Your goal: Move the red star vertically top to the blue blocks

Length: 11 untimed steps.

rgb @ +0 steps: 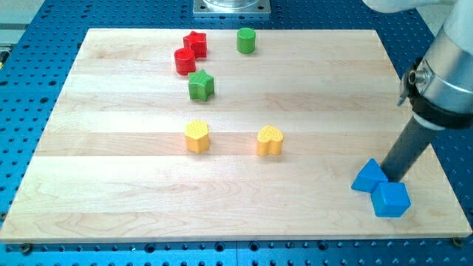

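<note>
The red star (196,43) sits near the view's top, left of centre, touching a red cylinder (184,60) just below and left of it. Two blue blocks lie at the view's bottom right: a blue triangle-like block (368,176) and a blue cube (390,199), touching each other. My tip (391,178) is down at the board right between them, against the upper right side of the triangle block and just above the cube. The tip is far from the red star.
A green cylinder (246,40) stands right of the red star. A green star (200,85) lies below the red cylinder. A yellow hexagon-like block (196,136) and a yellow heart (270,140) sit mid-board. The wooden board's right edge (436,148) is close to the tip.
</note>
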Tool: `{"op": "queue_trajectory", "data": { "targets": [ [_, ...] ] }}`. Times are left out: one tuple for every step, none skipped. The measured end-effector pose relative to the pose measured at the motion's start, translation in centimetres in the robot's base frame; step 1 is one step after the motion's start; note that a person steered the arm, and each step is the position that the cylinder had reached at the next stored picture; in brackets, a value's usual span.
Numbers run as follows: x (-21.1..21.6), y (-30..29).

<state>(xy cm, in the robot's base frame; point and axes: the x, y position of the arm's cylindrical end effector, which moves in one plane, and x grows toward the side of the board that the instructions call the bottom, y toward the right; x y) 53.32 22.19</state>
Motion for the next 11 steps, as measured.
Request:
{"op": "queue_trajectory", "data": {
  "targets": [
    [-6.6,0.4],
    [-10.4,-6.3],
    [-10.2,-13.4],
    [-10.1,-15.4],
    [-10.1,-15.5],
    [-10.1,-15.5],
    [-10.1,-15.2],
    [-10.1,-14.9],
    [-10.1,-14.3],
    [-10.1,-14.3],
    [-11.7,-14.9]
  ]
}}
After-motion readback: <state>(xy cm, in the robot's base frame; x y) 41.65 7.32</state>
